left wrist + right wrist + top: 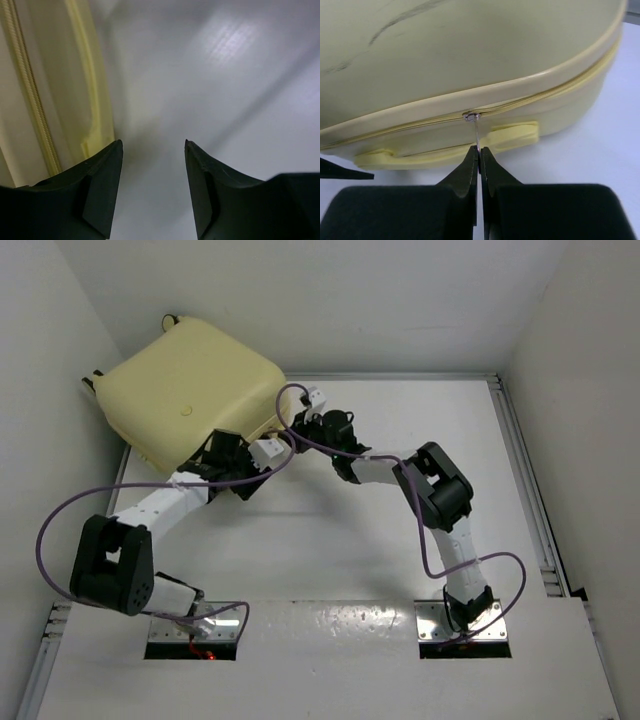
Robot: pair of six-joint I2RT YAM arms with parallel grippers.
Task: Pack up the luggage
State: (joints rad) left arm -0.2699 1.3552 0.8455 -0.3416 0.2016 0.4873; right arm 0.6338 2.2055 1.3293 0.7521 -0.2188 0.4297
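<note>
The pale yellow suitcase lies closed at the table's far left corner. In the right wrist view its shell fills the top, with the zipper seam running across. My right gripper is shut on the thin metal zipper pull, which hangs from the slider on the seam. In the top view it sits at the suitcase's near right edge. My left gripper is open and empty, just beside the suitcase's side; in the top view it is at the near edge.
The white table stretches right of the suitcase, with a metal rail along its right side. White walls close in on the left, back and right. Purple cables loop off both arms.
</note>
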